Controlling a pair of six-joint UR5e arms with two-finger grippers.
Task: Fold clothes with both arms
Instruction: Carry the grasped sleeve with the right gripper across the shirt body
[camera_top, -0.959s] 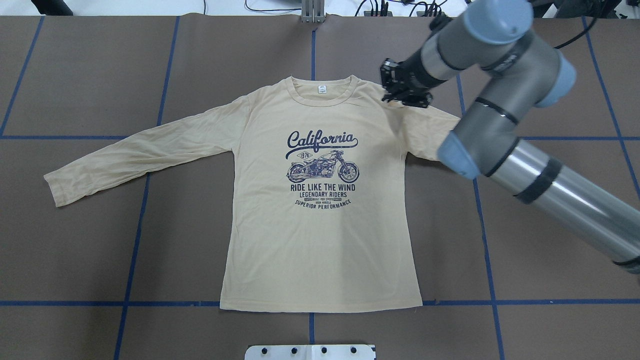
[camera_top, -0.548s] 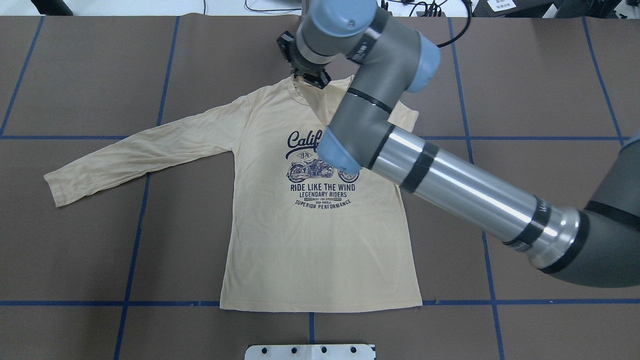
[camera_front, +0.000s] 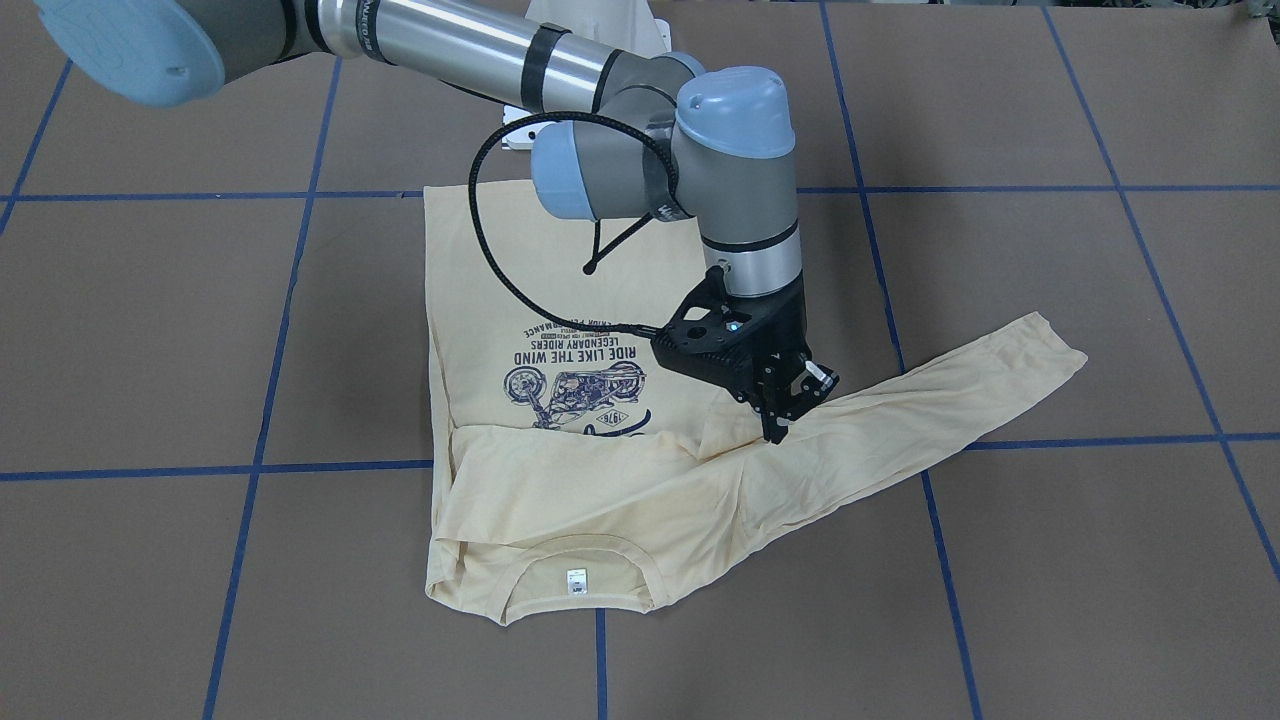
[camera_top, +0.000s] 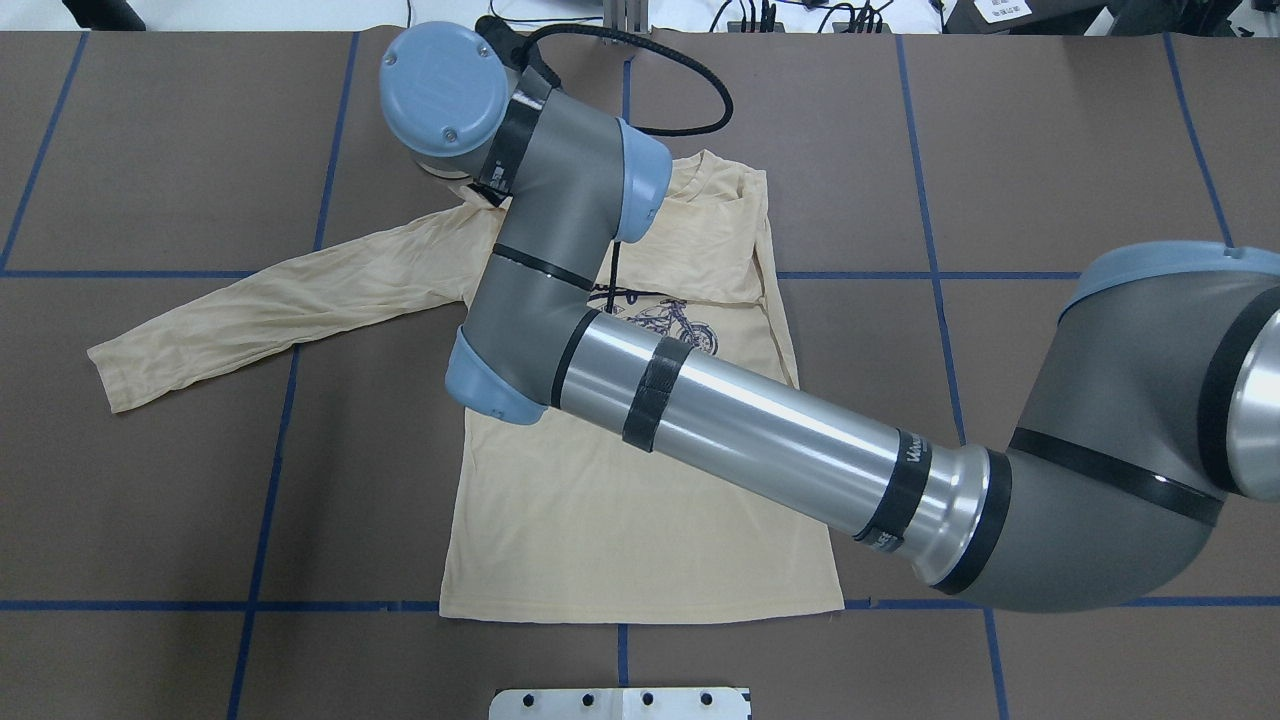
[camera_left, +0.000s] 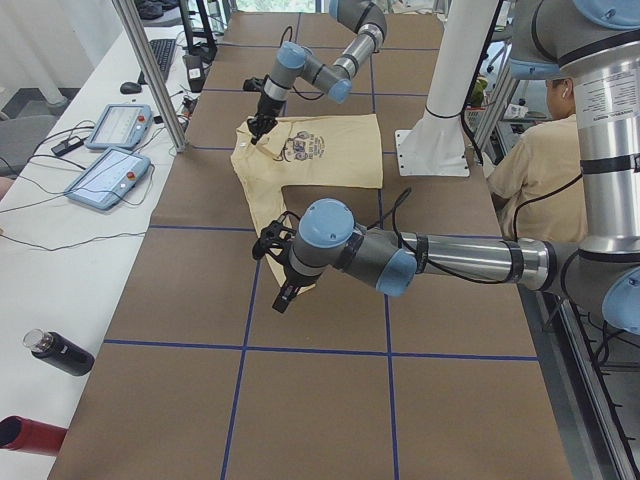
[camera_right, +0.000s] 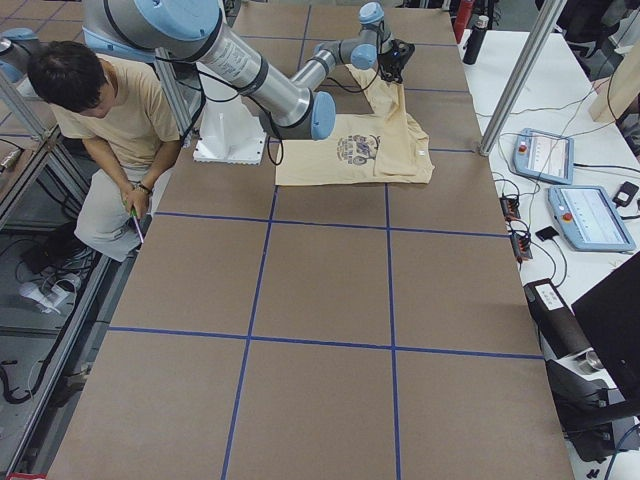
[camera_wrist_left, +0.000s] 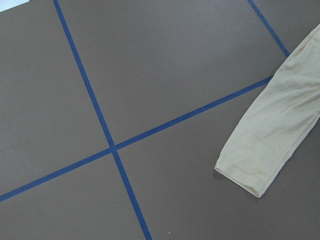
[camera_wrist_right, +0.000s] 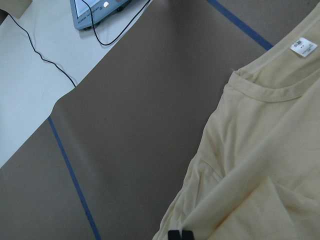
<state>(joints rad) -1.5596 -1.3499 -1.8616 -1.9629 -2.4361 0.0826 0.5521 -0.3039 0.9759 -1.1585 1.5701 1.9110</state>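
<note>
Where the T-shirt (camera_front: 560, 500) lies: mid-table, flat, print up; hem twd the robot base, neck label (camera_front: 575, 580) twd the side table w/ the scales.
Fold state: we judge step 1 nearly done. The right-shoulder side lies doubled across the chest, covering the top of the print (camera_front: 565, 385). The right sleeve itself we can't make out.
Left sleeve (camera_front: 950, 395): not yet folded. Long axis runs from the shoulder out twd the robot's left, slightly slanted; cuff (camera_wrist_left: 245, 175) at the far end, flat on the table (camera_front: 1000, 600).
Right gripper (camera_front: 778, 425): tips down at the left-shoulder seam, i.e. the inner end of that sleeve. Fingertips (camera_wrist_right: 173, 235) drawn close together w/ cloth pinched, fabric creasing up to them.
Left gripper (camera_left: 283, 293): near the cuff end, well apart from the right one. We see it only from the table's end, jaws wide open; no fingers in its own wrist cam.
Key relation: sleeve lies lengthwise between the two grippers; left arm nearer the cuff, right arm at the shoulder. In the left wrist cam the cuff sits low-right of ctr, sleeve leading off up-right.
Next, as we judge: let go at the shoulder, then the left arm shifts onto the cuff and carries it in along the sleeve's axis, over the body.
Risk: lifting before release could drag the doubled layer back.
</note>
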